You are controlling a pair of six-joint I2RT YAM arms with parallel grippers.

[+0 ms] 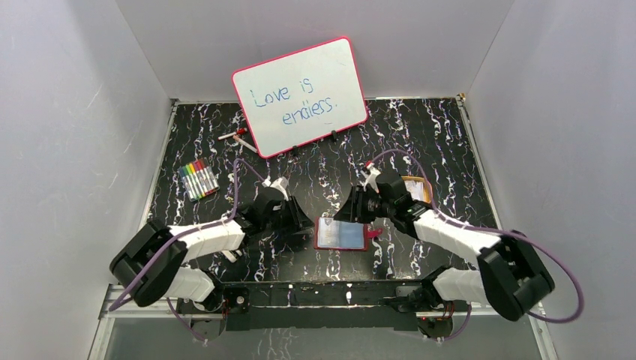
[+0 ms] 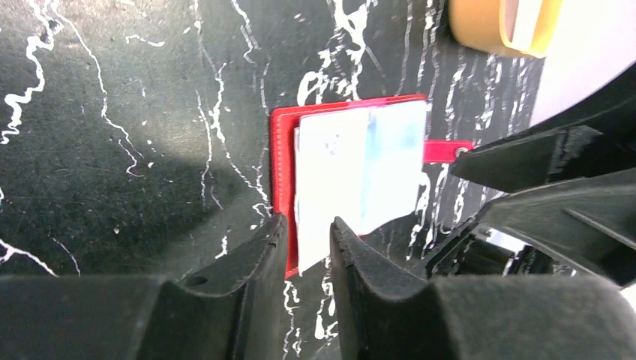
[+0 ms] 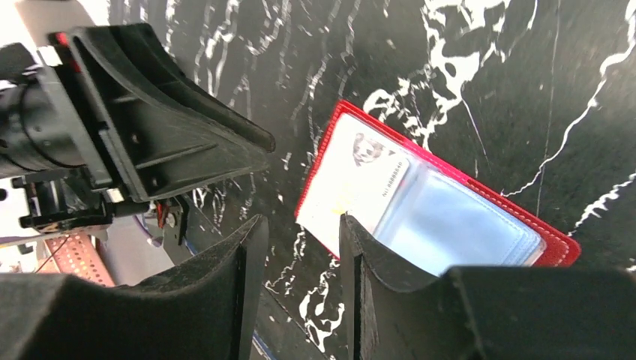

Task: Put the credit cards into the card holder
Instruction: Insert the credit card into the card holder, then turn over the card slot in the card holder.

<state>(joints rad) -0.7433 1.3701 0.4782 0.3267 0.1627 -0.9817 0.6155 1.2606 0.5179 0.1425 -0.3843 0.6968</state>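
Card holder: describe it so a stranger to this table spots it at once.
Start at the pink-framed whiteboard at the back of the black marbled table, then come straight toward the near edge. The card holder lies open there, flat. It alone is red with pale blue pockets, unlike the orange tray or the markers.

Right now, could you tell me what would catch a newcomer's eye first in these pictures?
The pink-framed whiteboard reading "Love is endless." sits at the back of the black marbled table. Near the front, the red card holder lies open, with the left gripper and right gripper flanking it. A row of coloured markers lies at the left.
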